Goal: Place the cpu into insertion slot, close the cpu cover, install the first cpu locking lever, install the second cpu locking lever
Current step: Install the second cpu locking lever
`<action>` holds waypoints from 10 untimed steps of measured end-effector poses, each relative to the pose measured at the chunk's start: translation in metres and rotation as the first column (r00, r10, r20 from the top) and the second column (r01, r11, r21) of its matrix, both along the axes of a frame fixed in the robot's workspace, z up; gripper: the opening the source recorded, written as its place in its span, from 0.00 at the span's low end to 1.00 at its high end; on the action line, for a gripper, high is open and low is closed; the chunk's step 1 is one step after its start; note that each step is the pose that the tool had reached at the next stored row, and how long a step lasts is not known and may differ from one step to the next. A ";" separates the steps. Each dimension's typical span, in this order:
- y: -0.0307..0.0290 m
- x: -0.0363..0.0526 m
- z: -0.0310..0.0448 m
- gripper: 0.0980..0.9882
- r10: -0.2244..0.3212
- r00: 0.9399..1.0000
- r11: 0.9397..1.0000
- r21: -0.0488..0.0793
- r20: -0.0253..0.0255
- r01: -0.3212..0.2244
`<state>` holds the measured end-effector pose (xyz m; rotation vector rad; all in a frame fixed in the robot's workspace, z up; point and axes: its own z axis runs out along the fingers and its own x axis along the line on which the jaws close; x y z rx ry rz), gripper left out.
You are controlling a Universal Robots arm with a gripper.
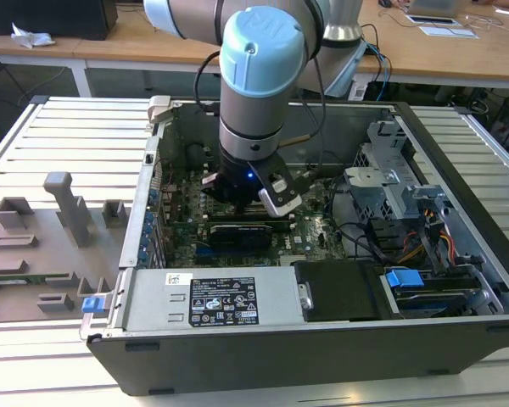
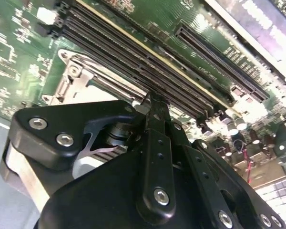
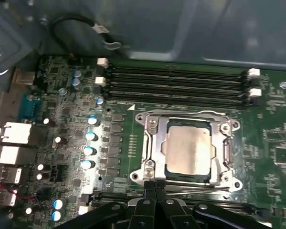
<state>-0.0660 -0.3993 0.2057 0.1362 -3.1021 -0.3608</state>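
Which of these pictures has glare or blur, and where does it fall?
In the first wrist view, soft glare washes the cpu and the cpu cover around it; the pincer is dark at the edge. In the second wrist view, the pincer looms close and soft, and the board's far corner blows out white. In the exterior view, lighting is even; the arm shows mild highlights.

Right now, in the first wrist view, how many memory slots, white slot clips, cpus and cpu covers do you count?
memory slots: more than 4
white clips: 6
cpu: 1
cpu cover: 1
Total: more than 12
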 end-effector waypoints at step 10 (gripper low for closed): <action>-0.0006 -0.0175 -0.0083 0.01 0.072 0.997 0.996 0.051 0.002 -0.072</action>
